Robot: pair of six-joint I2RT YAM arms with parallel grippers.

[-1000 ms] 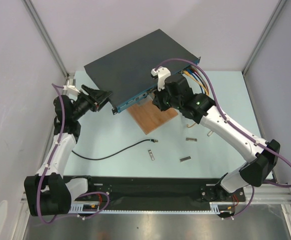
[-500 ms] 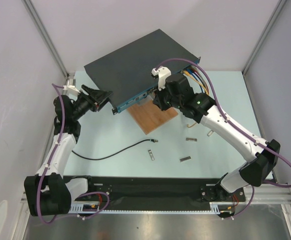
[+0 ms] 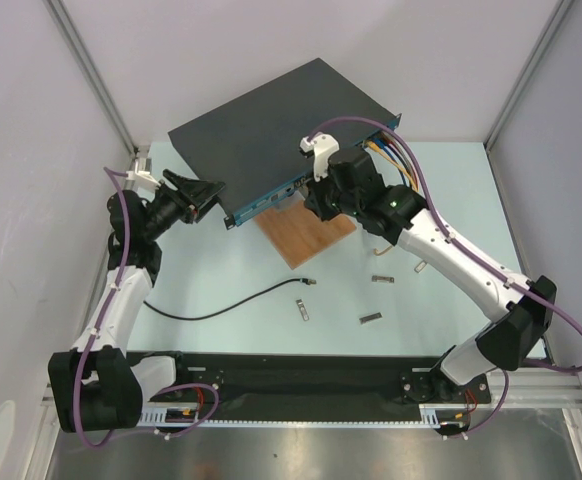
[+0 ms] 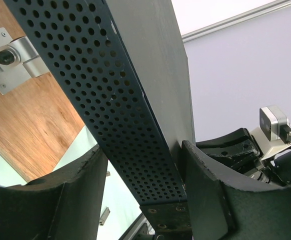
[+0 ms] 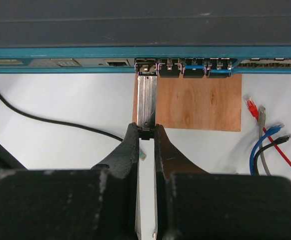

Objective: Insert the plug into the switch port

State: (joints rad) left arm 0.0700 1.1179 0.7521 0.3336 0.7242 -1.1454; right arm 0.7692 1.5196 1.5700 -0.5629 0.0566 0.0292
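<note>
Top external looks down over the whole table [image 3: 221, 270]. Both wrist views sit close to the dark-grey box [image 3: 271, 120], shared by all three.

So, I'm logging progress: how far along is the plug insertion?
Done: nothing final. The plug lies loose on the table. In hand: the left gripper clamps the switch; the right gripper holds a silver stick at a port. Left: picking up and inserting the plug.

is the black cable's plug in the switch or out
Out. The plug lies loose on the table, apart from the switch; the right gripper holds a silver stick at a port instead.
</note>
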